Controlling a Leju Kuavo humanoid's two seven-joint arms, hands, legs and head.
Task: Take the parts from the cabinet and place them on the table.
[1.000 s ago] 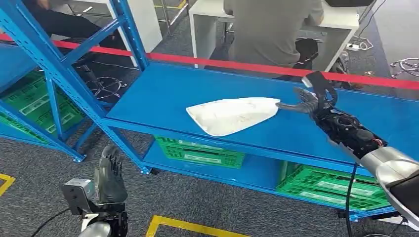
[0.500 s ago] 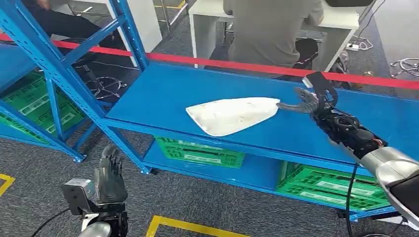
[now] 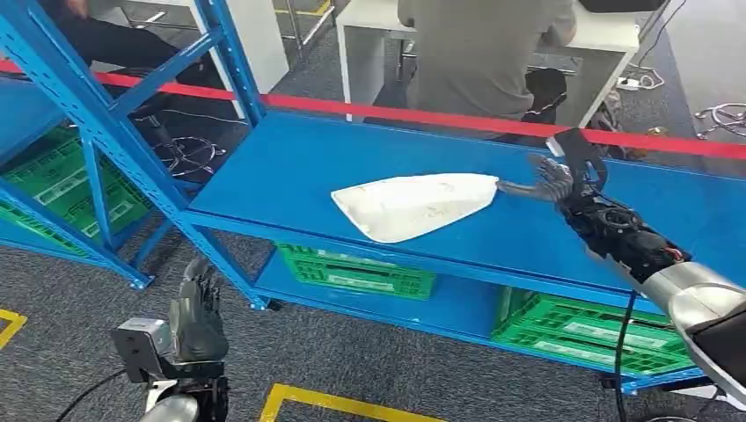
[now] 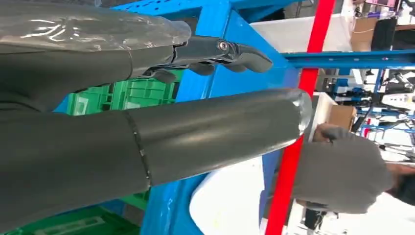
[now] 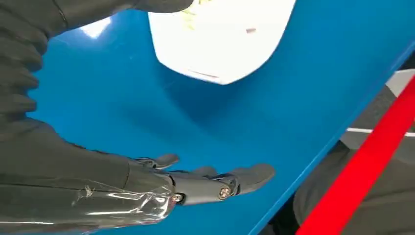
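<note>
Low on the left, the left hand [image 3: 195,318] is hanging beside the rack with its fingers loosely extended and nothing in them; it is keeping the same place as a second ago. Beyond it, green crates [image 3: 356,269] are sitting on the lower level of the blue shelf [image 3: 290,167]. Near the middle of the shelf top, the white part [image 3: 413,204], a flat piece with one pointed end and one rounded end, is lying exactly where it was lying before. On the right, the right hand [image 3: 552,180] is reaching over the shelf with its fingers spread and released, holding nothing. Compared with the earlier pictures it is sitting slightly higher and a little further right, so its fingertips [image 3: 505,185] are now just beside the rounded end of the part, perhaps touching it; I cannot tell which. The right wrist view is showing a strip of bare blue between the fingers and the part. I am judging that the grasp is not yet made and the task is only beginning. Behind the red bar [image 3: 457,117], a person [image 3: 479,48] is sitting at a white desk.
</note>
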